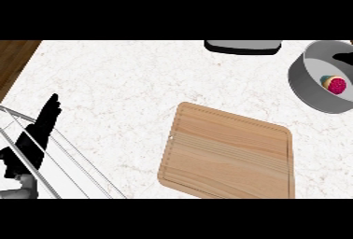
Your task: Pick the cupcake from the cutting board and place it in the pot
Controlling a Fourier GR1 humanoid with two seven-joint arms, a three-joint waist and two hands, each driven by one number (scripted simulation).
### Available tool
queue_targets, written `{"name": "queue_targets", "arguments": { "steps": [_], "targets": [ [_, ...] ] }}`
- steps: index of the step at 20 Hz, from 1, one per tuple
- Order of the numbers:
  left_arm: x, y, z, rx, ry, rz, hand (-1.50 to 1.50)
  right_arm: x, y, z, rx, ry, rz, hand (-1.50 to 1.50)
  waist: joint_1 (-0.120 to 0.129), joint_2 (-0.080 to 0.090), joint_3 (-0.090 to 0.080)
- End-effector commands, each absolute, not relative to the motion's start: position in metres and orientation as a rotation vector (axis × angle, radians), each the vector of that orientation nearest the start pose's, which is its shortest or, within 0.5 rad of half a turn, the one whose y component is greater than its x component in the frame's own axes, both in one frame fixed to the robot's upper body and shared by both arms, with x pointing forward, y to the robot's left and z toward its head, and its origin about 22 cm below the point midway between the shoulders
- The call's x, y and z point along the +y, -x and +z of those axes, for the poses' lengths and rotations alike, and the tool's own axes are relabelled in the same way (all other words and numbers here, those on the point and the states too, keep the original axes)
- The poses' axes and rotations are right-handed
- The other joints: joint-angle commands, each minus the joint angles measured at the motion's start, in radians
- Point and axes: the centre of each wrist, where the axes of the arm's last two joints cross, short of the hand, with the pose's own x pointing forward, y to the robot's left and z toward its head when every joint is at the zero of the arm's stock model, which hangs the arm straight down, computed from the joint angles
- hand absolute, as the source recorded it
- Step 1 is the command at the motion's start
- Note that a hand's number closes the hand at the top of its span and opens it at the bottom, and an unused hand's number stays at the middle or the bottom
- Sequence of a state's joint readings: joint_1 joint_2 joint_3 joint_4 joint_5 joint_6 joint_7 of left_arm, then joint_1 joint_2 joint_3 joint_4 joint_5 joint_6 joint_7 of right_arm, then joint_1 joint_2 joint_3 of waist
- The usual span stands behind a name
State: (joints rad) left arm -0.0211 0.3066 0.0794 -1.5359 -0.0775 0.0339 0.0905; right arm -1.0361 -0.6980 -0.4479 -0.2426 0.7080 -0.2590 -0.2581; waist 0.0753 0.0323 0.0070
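The cupcake point(334, 84), with pink frosting and a pale base, lies inside the grey pot point(303, 88) at the right edge of the view. The wooden cutting board point(228, 151) lies at centre right with nothing on it. My left hand point(38, 133) rests open at the far left, fingers pointing up, far from both the board and the pot. A small black shape point(345, 58) shows over the pot's far rim at the right edge. It looks like a part of my right hand, and too little of it shows to say more.
A dark shallow container point(243, 46) sits at the counter's back edge. Thin metal rails point(72, 161) cross the lower left, over my left hand. The counter's left edge meets brown wood point(14, 58) at the upper left.
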Motion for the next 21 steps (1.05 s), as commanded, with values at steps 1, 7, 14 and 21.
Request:
{"name": "queue_targets", "arguments": {
  "steps": [1,7,14,21],
  "targets": [
    [0.312,-0.244,0.015,-1.428,-0.39,-0.184,0.0,-0.424,-0.42,0.167,-1.665,1.071,0.101,-1.5,-0.005,-0.001,0.0],
    [0.332,-0.229,0.007,-1.399,-0.423,-0.177,0.0,-0.459,-0.401,0.181,-1.795,0.911,-0.11,-1.5,-0.033,-0.015,-0.004],
    [0.331,-0.236,0.013,-1.385,-0.408,-0.16,0.0,-0.48,-0.383,0.16,-1.765,0.721,-0.115,-1.5,-0.052,-0.023,-0.005],
    [0.346,-0.252,0.018,-1.393,-0.438,-0.159,0.0,-0.532,-0.337,0.159,-1.805,0.679,-0.158,-1.5,-0.073,-0.028,-0.006]
  ]
}}
